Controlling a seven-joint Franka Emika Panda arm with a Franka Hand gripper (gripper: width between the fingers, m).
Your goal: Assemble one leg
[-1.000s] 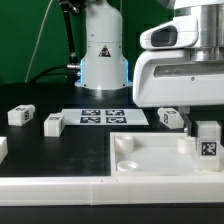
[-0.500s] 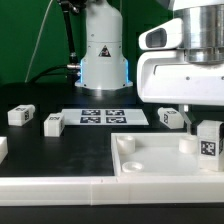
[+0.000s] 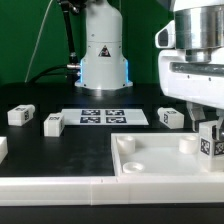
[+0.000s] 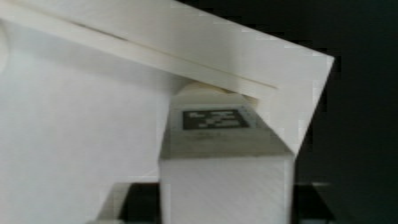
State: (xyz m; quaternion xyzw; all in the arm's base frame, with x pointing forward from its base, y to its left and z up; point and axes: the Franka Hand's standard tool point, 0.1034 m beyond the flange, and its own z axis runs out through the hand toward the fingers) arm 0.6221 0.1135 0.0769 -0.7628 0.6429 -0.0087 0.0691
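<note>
The pincer [image 3: 209,128] is clamped on the leg [image 3: 208,140]; the leg stands upright at the white panel's [image 3: 150,160] corner.

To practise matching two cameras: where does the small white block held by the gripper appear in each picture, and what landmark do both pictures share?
Exterior view: the held block stands upright at the exterior view's right edge, under the gripper, over the near right corner of the white panel.
Wrist view: the same block fills the middle, its tag facing the camera.
Shared landmark: the white panel, seen behind the block in the wrist view.
</note>
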